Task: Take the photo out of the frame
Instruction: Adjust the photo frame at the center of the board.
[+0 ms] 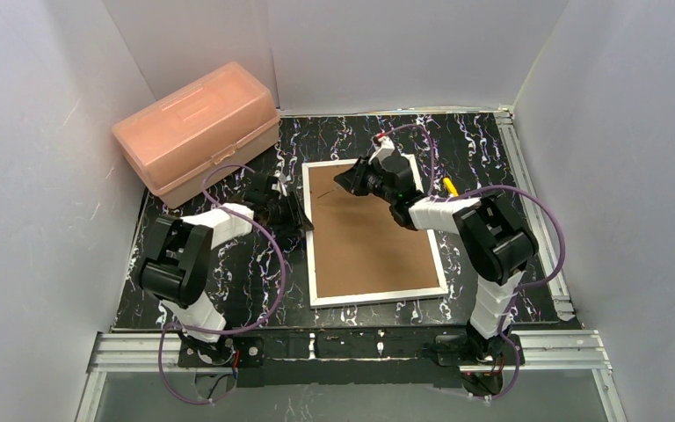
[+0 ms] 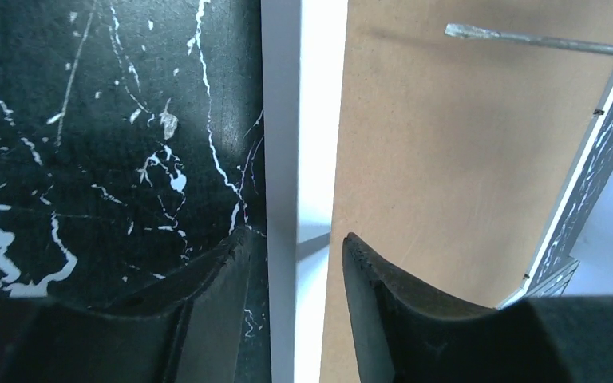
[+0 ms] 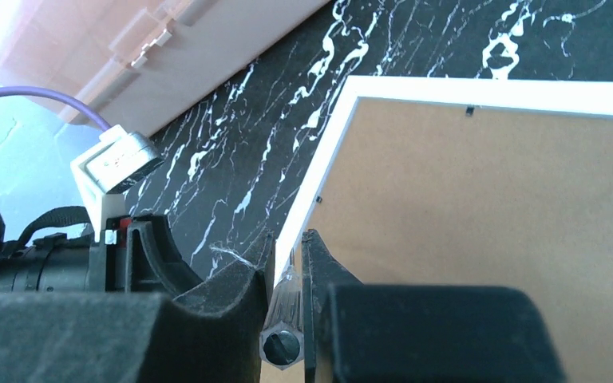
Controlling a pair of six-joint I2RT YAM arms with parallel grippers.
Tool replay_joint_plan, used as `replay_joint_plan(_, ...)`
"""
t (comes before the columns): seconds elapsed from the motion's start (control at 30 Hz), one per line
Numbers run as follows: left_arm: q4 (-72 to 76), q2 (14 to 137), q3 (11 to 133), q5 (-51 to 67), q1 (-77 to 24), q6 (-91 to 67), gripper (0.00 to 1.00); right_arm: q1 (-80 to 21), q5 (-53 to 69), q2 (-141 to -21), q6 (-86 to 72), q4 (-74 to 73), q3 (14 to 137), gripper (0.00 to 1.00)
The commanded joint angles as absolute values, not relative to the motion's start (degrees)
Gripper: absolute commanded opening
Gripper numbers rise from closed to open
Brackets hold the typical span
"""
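Note:
The frame (image 1: pixel 373 237) lies face down in the middle of the table, brown fibreboard back up, thin white border around it. The photo is hidden under the backing. My left gripper (image 1: pixel 294 211) is open at the frame's left edge; in the left wrist view its fingers straddle the white border (image 2: pixel 295 120), one over the table, one over the backing. My right gripper (image 1: pixel 344 180) is over the frame's far left corner, shut on a screwdriver with a clear handle (image 3: pixel 281 335). The screwdriver's flat-tipped shaft (image 2: pixel 527 40) lies low over the backing (image 3: pixel 487 199).
A closed pink plastic box (image 1: pixel 198 127) stands at the back left, also in the right wrist view (image 3: pixel 128 48). A small yellow object (image 1: pixel 449 185) lies beside the frame's right edge. Grey walls enclose the black marbled table (image 1: pixel 228 272) on three sides.

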State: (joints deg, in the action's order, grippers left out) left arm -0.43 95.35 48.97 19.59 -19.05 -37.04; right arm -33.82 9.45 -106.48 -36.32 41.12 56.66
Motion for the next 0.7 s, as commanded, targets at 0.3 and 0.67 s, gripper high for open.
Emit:
replay_joint_plan(0.3, 4.2, 95.6, 53.1, 20.7, -12.1, -41.6, 0.34, -30.7, 13.4, -114.2, -39.2, 49.8, 62.4, 0.01)
replay_joint_plan(0.67, 8.5, 104.0, 59.9, 24.6, -10.2, -42.3, 0.27, -30.5, 15.7, -119.4, -41.7, 52.9, 63.9, 0.01)
